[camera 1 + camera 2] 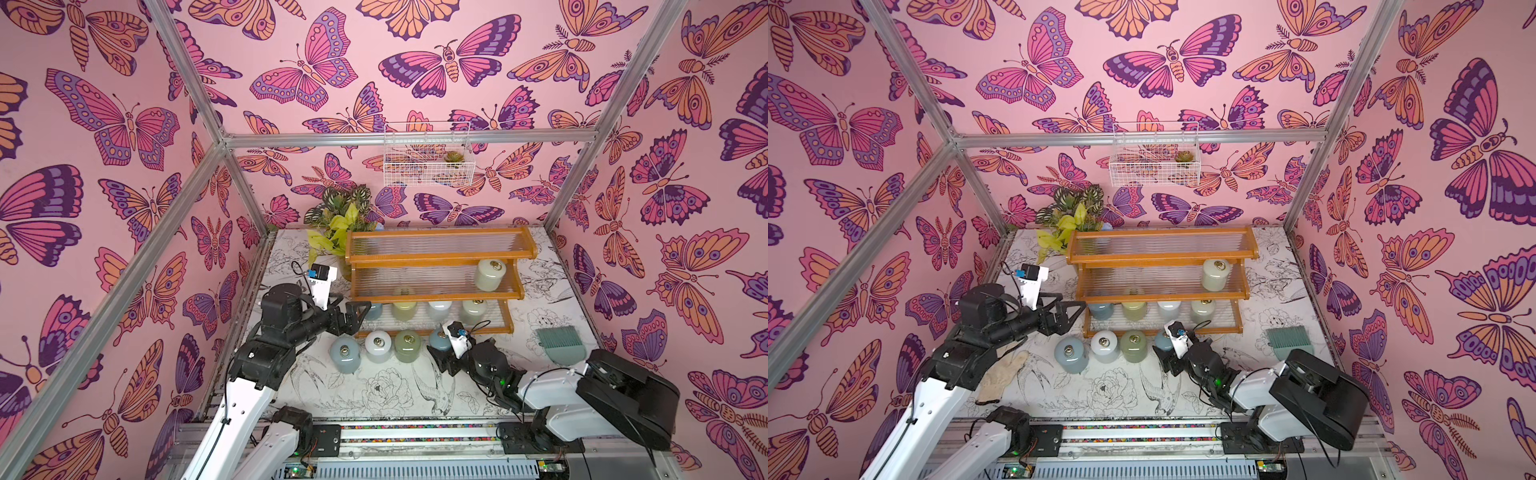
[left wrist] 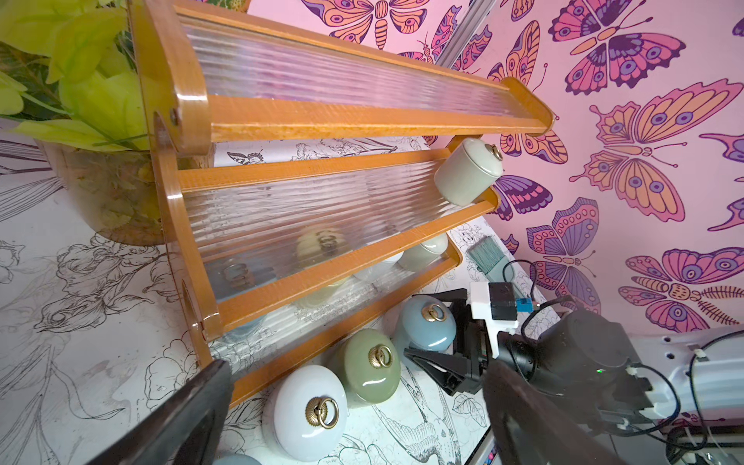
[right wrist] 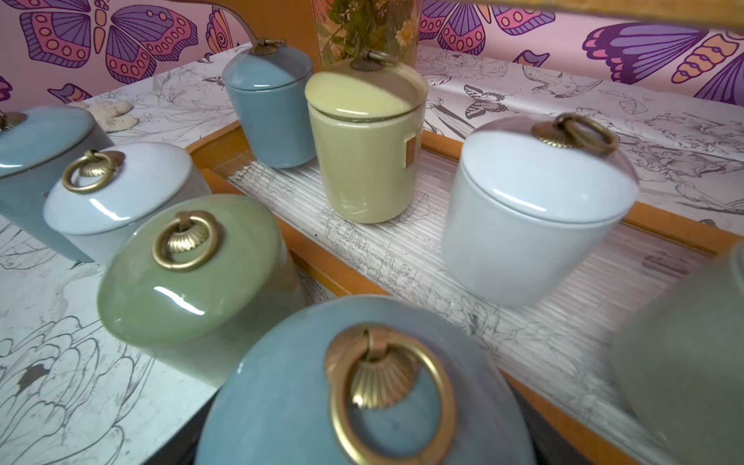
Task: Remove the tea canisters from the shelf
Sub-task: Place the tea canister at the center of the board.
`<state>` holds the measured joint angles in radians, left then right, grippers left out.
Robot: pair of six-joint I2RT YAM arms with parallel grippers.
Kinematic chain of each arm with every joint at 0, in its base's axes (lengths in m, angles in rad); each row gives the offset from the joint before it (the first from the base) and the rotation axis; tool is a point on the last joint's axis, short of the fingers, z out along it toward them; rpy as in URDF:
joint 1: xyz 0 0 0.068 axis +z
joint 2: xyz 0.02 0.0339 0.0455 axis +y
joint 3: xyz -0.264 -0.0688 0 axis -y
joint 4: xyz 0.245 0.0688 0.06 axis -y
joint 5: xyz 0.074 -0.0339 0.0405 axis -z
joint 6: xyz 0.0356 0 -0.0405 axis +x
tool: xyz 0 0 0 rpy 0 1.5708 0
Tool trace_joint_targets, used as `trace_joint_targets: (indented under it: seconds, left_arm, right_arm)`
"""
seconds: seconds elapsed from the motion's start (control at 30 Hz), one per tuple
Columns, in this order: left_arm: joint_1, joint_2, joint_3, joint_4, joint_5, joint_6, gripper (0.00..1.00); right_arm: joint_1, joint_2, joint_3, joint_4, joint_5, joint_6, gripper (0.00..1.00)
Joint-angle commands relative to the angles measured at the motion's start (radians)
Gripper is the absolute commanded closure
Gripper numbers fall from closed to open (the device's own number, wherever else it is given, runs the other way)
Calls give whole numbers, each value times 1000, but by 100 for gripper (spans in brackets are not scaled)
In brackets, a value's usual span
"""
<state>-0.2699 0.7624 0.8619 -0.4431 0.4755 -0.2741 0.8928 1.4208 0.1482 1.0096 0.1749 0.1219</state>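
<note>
Half hidden by its wrist camera, the right fingers (image 2: 432, 359) pinch a blue canister (image 2: 420, 334) beside three canisters (image 1: 378, 345) on the tabletop (image 1: 324, 395), the left fingers (image 1: 358, 311) are spread, and the shelf (image 1: 436, 260) holds four more blurred behind its ribbed panel, with a cream canister (image 1: 490, 275) a tier higher

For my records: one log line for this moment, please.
right tool: grips pale blue glossy canister | left tool: open | orange-brown wooden shelf: five canisters
</note>
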Motion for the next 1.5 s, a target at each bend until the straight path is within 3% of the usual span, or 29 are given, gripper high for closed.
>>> trace_joint_targets:
  seconds: [0.0, 0.5, 0.93, 1.2, 1.47]
  left_arm:
    - [-4, -8, -27, 51, 21, -23, 0]
    - [-3, -42, -63, 58, 1, -54, 0]
    - [-4, -61, -85, 63, -18, -40, 0]
    - [-4, -58, -80, 69, -24, -34, 0]
    - [-4, -45, -71, 70, -23, -31, 0]
  right_arm:
    - [7, 49, 14, 218, -3, 23, 30]
    - [8, 123, 21, 175, -15, 91, 17]
    - [9, -182, 67, -209, 8, 55, 5]
    - [6, -448, 93, -378, 124, 28, 1]
    - [5, -652, 202, -565, 446, -24, 1]
